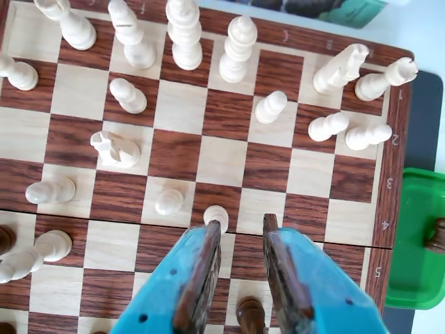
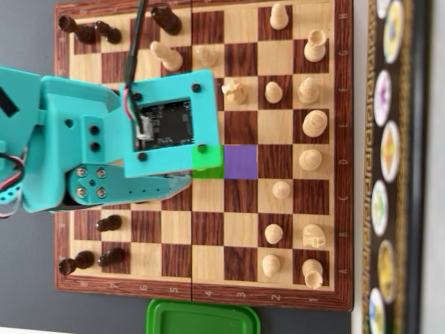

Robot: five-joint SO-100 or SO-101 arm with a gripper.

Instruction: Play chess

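Note:
The wooden chessboard (image 1: 222, 160) fills the wrist view, with white pieces along its far rows. My gripper (image 1: 242, 224) reaches in from the bottom edge, its blue jaws open above the board. A white pawn (image 1: 216, 216) stands right at the tip of the left finger (image 1: 201, 271). A dark pawn (image 1: 250, 313) shows lower down in the gap between the jaws, not clamped. In the overhead view the teal arm (image 2: 104, 139) covers the board's left-centre and hides the fingers. A green square (image 2: 207, 167) and a purple square (image 2: 240, 161) are marked beside it.
Another white pawn (image 1: 169, 202) and a white knight (image 1: 115, 149) stand left of the jaws. Dark pieces (image 2: 87, 31) sit along the board's left side in the overhead view, white ones (image 2: 311, 160) on the right. A green tray (image 1: 417, 236) lies beside the board.

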